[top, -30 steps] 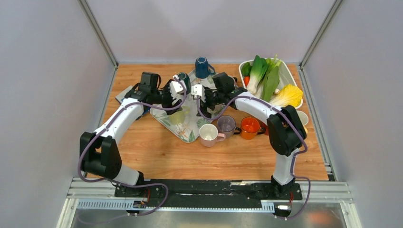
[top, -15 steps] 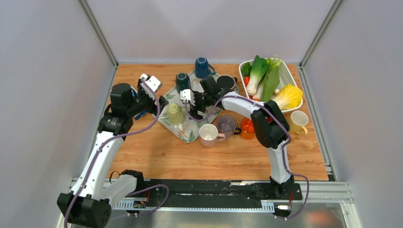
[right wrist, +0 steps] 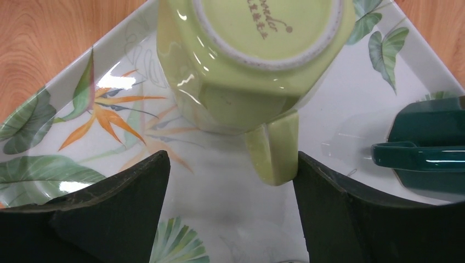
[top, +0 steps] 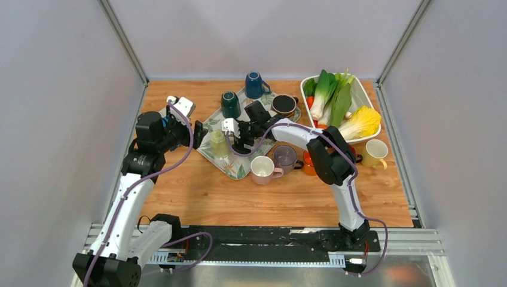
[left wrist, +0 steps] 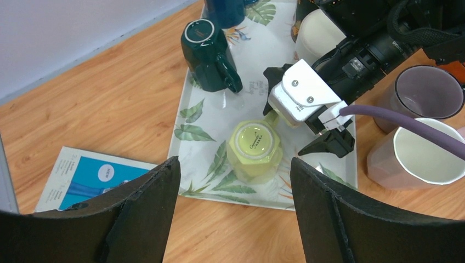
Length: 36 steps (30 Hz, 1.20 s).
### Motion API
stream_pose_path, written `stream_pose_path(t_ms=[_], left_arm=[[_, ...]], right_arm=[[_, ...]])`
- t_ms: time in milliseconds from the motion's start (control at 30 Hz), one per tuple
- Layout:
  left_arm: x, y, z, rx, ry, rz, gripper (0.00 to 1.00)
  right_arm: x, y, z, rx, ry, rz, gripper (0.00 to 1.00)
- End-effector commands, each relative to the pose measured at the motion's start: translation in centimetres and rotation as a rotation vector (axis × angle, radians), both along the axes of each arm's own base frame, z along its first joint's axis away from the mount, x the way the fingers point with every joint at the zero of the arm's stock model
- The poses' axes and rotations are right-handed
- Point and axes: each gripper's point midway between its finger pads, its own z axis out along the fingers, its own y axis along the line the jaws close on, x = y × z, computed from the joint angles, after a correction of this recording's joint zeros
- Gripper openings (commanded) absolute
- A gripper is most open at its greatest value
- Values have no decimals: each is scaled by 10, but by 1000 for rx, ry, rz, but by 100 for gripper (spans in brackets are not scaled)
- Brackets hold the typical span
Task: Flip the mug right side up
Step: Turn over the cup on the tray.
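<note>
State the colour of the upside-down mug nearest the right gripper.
Pale yellow-green mug, clearest in right wrist view.

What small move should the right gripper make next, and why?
Probably ease the right gripper forward and close on the handle: the yellow-green mug stands base-up on the leaf-print tray, and its handle lies between the open fingers.

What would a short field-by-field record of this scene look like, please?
target: yellow-green mug, upside down on the leaf-print tray
handle: points toward the right gripper
right gripper: open, low over the tray, fingers either side of the handle, not closed on it
left gripper: open, empty, off to the left of the tray
other inverted mugs: dark green mug on the tray; blue mug at its far end
upright mugs beside the tray: pink mug, purple mug
task status: not yet turned
</note>
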Motion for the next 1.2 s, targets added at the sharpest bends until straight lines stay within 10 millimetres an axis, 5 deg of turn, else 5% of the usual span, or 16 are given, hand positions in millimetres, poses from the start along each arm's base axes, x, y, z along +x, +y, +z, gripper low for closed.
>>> stream_pose_path(t_ms=[0,200,500,900,1167], left_arm=[[1,4,17,-46,-54,35,80],[1,4,14,-67,-51,33,79],[1,-1,5,-97,-25,17,77],[1,-6,3,-104,-18,-10,77],[1,-5,2,-96,-14,-8,76]], right_arm=[[-14,6,24,38,-25,27,82],[-30,-1,32,43,15,9,80],[-16,6,8,12,20,-37,76],[-8,16,-3,24,18,-53,61],[-10,23,-6,31,16,-41,42]])
